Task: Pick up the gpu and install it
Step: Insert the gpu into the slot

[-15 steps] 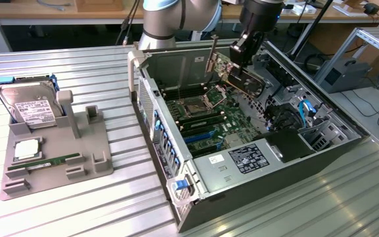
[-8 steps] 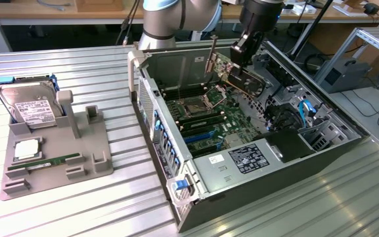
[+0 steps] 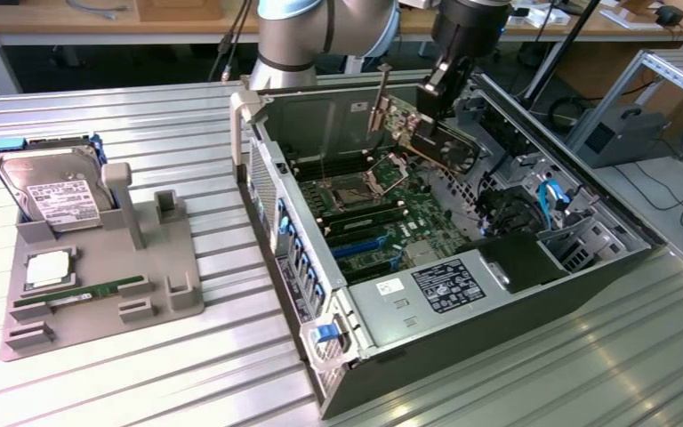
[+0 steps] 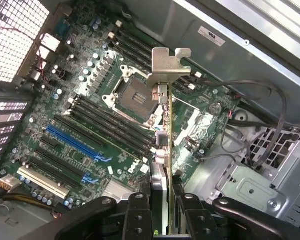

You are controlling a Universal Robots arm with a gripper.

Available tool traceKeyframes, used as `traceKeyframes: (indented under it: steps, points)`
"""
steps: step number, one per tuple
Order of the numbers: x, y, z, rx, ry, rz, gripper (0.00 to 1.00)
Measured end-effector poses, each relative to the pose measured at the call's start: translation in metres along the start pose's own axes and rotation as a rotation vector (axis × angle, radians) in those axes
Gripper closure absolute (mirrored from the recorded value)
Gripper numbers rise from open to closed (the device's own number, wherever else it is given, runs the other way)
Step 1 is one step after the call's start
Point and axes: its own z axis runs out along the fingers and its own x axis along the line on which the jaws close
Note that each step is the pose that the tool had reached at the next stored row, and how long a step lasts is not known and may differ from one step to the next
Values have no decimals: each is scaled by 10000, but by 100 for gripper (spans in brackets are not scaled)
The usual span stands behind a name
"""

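My gripper (image 3: 436, 102) is shut on the gpu (image 3: 439, 142), a dark flat card that hangs tilted above the open computer case (image 3: 484, 285). Its silver bracket (image 3: 383, 96) points up and toward the exterior view's left. In the wrist view the gpu (image 4: 163, 145) shows edge-on between my black fingers (image 4: 139, 216), with its bracket (image 4: 167, 65) at the far end. My gripper (image 4: 165, 222) holds it over the green motherboard (image 4: 90, 115), above the CPU socket (image 4: 135, 95) and the memory slots. The blue and black expansion slots (image 4: 72, 142) lie to one side, apart from the card.
On the exterior view's left a grey holder (image 3: 104, 302) carries a silver hard drive (image 3: 51, 191), a green RAM stick (image 3: 86, 292) and a square chip (image 3: 47, 267). Case walls, a drive cage (image 3: 555, 213) and loose cables (image 4: 260, 125) surround the motherboard.
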Motion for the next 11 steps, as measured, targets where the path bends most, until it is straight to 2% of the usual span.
traceKeyframes:
  steps: [11]
  points:
    - [0,0,0,-14,-14,-570,73]
